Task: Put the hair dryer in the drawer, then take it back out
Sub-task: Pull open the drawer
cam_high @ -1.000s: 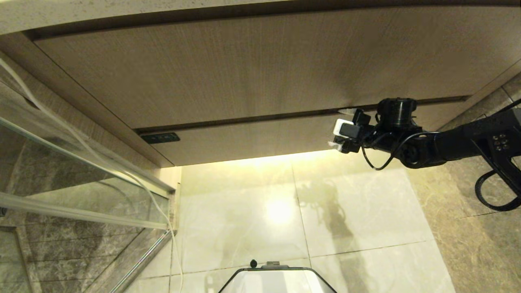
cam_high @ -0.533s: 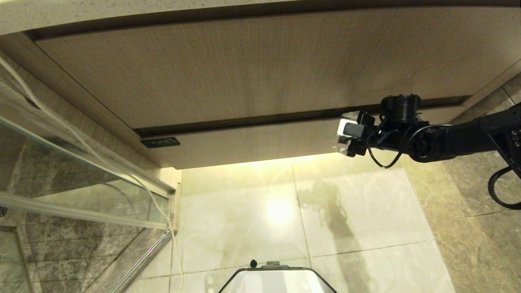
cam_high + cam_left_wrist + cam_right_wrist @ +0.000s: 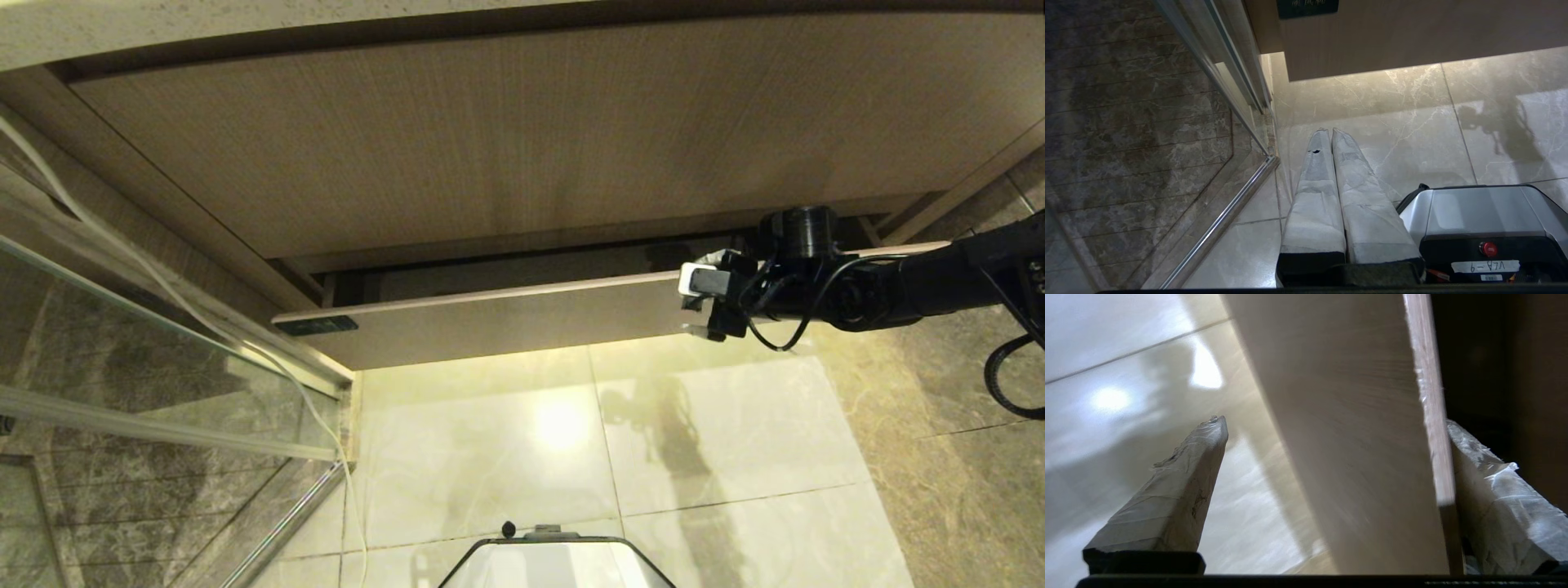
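Observation:
The drawer (image 3: 490,322) stands partly pulled out below the tall wood-grain panel, with a dark label (image 3: 316,326) at its left end and a dark gap behind its front. My right gripper (image 3: 702,302) is open and straddles the top edge of the drawer front near its right end. In the right wrist view the drawer front (image 3: 1363,465) runs between the gripper (image 3: 1335,422): one finger (image 3: 1490,490) sits behind it, the other finger (image 3: 1175,494) hangs apart in front. My left gripper (image 3: 1329,131) is shut and parked low over the floor. The hair dryer is out of view.
A tall wood-grain panel (image 3: 490,147) sits under the countertop edge (image 3: 245,24). A glass partition (image 3: 163,351) with a metal rail stands at the left, and a thin white cord (image 3: 188,314) hangs along it. Glossy floor tiles (image 3: 571,425) lie ahead of my base (image 3: 555,563).
The drawer has slid out toward me, opening a dark gap under the tall panel. My right gripper has come back with its front edge.

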You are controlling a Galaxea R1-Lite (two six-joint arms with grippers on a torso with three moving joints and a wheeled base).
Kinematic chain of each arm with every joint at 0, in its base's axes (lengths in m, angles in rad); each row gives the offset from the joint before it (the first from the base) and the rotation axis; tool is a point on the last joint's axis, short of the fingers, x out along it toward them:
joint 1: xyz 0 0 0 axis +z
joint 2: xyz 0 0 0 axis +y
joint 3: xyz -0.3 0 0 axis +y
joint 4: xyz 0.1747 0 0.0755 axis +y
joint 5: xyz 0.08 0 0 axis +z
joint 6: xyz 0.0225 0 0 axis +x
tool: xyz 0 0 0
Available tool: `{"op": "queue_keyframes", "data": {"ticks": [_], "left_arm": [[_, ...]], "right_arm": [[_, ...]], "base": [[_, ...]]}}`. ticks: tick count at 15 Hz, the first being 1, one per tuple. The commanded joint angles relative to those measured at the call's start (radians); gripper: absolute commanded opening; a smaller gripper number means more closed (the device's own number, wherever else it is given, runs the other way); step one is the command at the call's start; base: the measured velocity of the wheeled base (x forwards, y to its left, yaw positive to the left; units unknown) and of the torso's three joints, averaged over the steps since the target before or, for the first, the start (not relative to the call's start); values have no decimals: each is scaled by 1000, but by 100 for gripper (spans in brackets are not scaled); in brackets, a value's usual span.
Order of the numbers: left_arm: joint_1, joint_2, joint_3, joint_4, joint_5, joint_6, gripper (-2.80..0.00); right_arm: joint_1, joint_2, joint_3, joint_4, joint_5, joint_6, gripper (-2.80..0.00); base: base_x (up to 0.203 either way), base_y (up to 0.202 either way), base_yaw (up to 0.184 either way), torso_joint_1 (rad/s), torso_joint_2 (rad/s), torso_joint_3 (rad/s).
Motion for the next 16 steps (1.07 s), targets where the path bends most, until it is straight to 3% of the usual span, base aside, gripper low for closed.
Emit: {"op": "queue_keyframes", "data": {"ticks": [1,4,14,16], "left_arm": [[0,0,-1,-1,0,0,-280],[0,0,-1,-1,0,0,-280],[0,0,-1,0,0,0,-280],[0,0,0,0,0,0,-280]], "right_arm": [[3,-41,13,12,3,-10,0],[5,-82,58,21,-2,-21,0],[5,-276,152,52,-275,-28,0],[5,-280,169,51,-285,-24,0]], "base": [[0,0,0,0,0,0],[0,0,0,0,0,0],[0,0,0,0,0,0],[0,0,0,0,0,0]]}}
